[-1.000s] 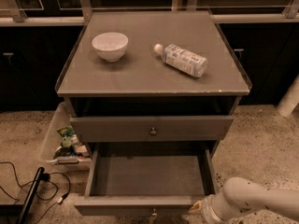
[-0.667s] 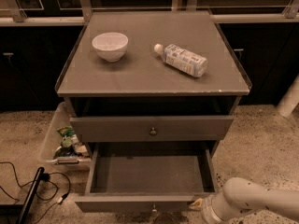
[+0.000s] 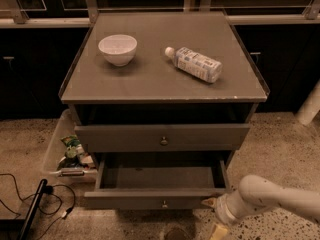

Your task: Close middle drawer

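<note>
The middle drawer [image 3: 150, 200] is the lower of the two grey drawers I see. It stands pulled out partway, its inside bare, with a small brass knob [image 3: 164, 203] on its flat front. My gripper [image 3: 214, 217] is at the bottom right on a white arm [image 3: 270, 196]. It is open, with its upper fingertip [image 3: 208, 202] against the right end of the drawer front. The top drawer [image 3: 160, 136] above sticks out a little. The lowest drawer is hidden.
A white bowl [image 3: 118, 49] and a lying plastic bottle [image 3: 195, 64] sit on the cabinet top [image 3: 165, 86]. A bin with packets [image 3: 67, 154] stands on the floor at the left. Black cables [image 3: 30, 204] lie in front of it. A white post [image 3: 311, 104] is at the right.
The middle drawer has slid inward and shows less of its inside. My gripper has followed it toward the cabinet, staying at the front's right end.
</note>
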`<state>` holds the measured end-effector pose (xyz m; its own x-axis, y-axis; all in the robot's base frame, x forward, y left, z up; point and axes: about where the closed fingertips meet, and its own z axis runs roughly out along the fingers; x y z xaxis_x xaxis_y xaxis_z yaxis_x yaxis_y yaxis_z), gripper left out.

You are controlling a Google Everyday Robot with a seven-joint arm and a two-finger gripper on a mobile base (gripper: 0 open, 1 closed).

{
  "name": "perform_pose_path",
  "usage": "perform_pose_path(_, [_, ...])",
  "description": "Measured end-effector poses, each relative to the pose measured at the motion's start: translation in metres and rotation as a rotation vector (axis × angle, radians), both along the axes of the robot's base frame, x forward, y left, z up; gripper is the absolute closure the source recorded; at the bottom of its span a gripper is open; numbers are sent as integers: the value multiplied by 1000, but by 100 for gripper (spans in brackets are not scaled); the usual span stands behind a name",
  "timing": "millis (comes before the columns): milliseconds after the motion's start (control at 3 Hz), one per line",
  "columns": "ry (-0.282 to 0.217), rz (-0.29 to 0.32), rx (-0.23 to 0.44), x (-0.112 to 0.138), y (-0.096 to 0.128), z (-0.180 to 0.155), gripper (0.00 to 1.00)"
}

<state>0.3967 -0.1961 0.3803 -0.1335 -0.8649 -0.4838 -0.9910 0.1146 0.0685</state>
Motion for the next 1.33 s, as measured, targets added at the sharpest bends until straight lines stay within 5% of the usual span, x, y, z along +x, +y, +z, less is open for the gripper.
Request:
perform_pose_path(667, [-76, -2, -23, 85, -20, 16, 65])
perform_pose_path(1000, [-181, -24, -50, 156, -36, 55, 89])
perform_pose_path(1333, [-205, -35, -51, 169, -39, 63, 85])
